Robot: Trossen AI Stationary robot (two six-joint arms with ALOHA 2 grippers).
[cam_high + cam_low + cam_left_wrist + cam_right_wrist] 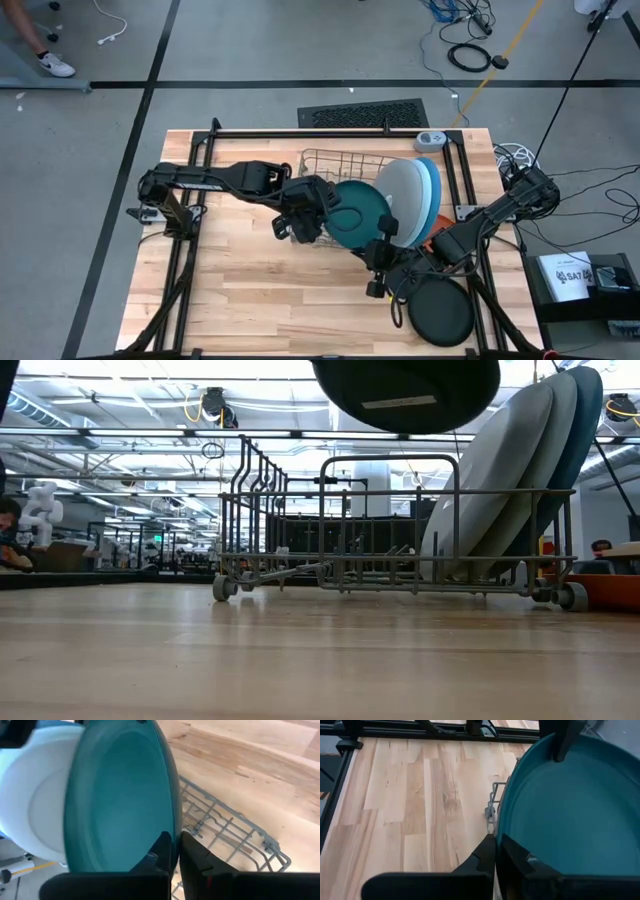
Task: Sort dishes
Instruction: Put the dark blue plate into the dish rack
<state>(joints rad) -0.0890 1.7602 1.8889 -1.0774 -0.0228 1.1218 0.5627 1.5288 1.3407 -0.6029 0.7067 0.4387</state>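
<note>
A teal plate (pixel 360 212) hangs tilted over the near end of the wire rack (pixel 335 165). In the low view it shows as a dark oval (pixel 405 390) above the rack (pixel 400 565). My left gripper (pixel 174 842) is shut on its left rim, and my right gripper (pixel 496 842) is shut on its near right rim. Grey, pale blue and blue plates (pixel 412 195) stand on edge in the rack's right end, leaning on its wires (pixel 510 480). My left gripper pinches the teal plate's rim (pixel 171 822) between its two fingers, one on the hollow face and one on the back. It comes from the table's left, slanting down. The plate is lifted clear of the rack and tilted. My right gripper pinches the teal plate's rim (pixel 507 827) about a quarter of the way round from the left gripper's fingers (pixel 564 742). One finger lies on the hollow face, the other behind the rim. It comes from the table's near right, slanting down.
A black plate (pixel 443 310) lies flat on the table at the near right. An orange plate (pixel 432 228) shows beside the rack's right end. A small white device (pixel 432 140) sits at the far edge. Bare wood (pixel 250 290) lies at the near left.
</note>
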